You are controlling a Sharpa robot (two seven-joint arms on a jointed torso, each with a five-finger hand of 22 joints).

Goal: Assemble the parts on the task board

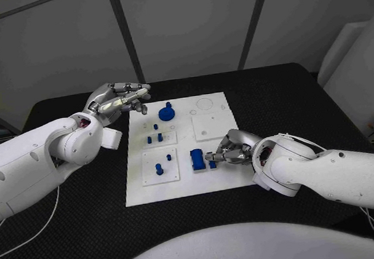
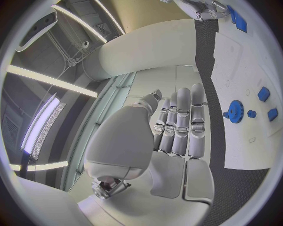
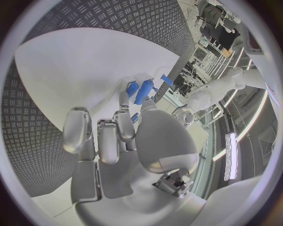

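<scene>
The upright blue block-shaped part (image 1: 197, 159) stands on the white task board (image 1: 236, 180) near its front edge, its long axis running front to back, and a small blue piece (image 1: 212, 163) just beside it sits at the fingertips of the right hand (image 1: 231, 150). That hand seems to pinch the small piece, though I cannot tell for certain. The left hand (image 1: 119, 101) hovers off the board's far left corner over the black table (image 1: 89, 225), fingers extended together and holding nothing, well apart from the block, so the right hand is much the nearer.
</scene>
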